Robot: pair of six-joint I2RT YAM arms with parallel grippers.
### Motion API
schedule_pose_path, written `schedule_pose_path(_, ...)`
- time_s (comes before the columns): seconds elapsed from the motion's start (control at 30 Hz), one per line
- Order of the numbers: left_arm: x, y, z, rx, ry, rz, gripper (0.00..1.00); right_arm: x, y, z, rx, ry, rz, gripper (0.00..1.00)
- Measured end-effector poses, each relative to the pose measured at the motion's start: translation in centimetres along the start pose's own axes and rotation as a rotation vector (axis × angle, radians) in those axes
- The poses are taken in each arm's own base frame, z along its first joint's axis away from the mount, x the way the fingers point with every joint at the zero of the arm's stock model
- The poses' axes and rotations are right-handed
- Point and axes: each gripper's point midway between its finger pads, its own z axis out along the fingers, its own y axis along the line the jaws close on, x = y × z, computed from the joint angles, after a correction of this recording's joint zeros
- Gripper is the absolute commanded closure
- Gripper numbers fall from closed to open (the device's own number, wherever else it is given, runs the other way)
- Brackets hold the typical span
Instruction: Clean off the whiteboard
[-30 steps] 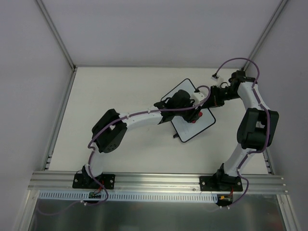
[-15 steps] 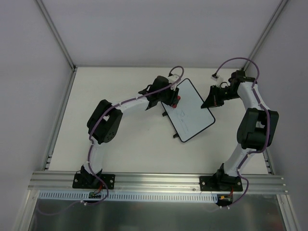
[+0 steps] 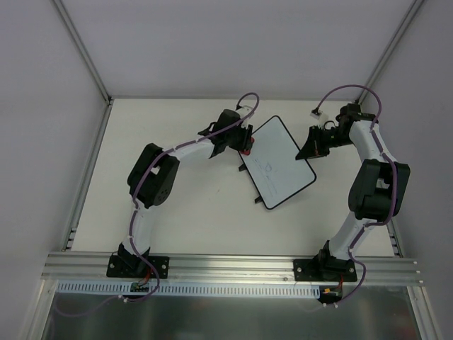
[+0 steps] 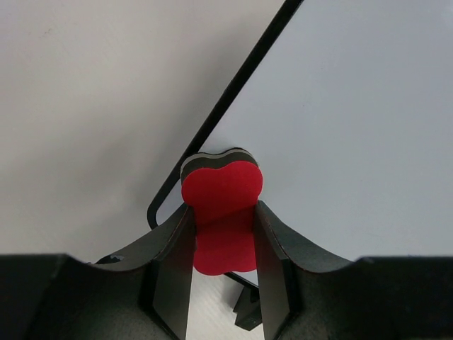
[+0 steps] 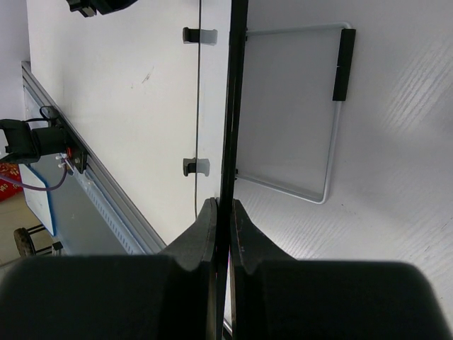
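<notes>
white face, thin black frame, rounded corners, faint blue strokes: i see the whiteboard [image 3: 279, 161] just right of the counter [image 3: 177, 212] centre, long axis running far-left to near-right. right jaws pinch its far-right edge; left jaws hold a red eraser [image 4: 221, 212] at its left corner.

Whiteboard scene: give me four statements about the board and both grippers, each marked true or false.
1. The left gripper holds a red eraser. True.
2. The right gripper is open and clear of the whiteboard. False: its fingers are shut on the board's thin edge.
3. The whiteboard is wiped clean. False: faint blue lines show on its near half.
4. The eraser sits at the board's black frame, close to a rounded corner. True.
</notes>
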Motion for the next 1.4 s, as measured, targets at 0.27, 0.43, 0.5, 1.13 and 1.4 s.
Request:
schedule_pose_path(0.27, 1.3, -6.7, -0.9, 0.058, -0.012, 0.065, 1.00, 0.1, -0.1, 0.0, 0.004, 0.003, 0.001, 1.00)
schedule_pose_path(0.43, 3.0, -14.2, -2.4, 0.182, -0.014, 0.100, 1.00, 0.0, -0.1, 0.0, 0.007, 0.000, -0.003, 1.00)
schedule_pose_path(0.5, 4.2, -16.8, -3.1, 0.229, -0.008, 0.108, 1.00, 0.0, -0.2, 0.0, 0.007, -0.001, -0.007, 1.00)
schedule_pose_path(1.13, 3.7, -9.6, -2.6, 0.123, -0.009, -0.257, 1.00, -0.3, -0.1, 0.2, -0.005, -0.011, -0.024, 1.00)
schedule_pose_path(1.4, 2.5, -3.1, -1.5, 0.009, -0.032, -0.423, 1.00, -0.2, 0.1, 0.2, -0.004, -0.012, -0.026, 1.00)
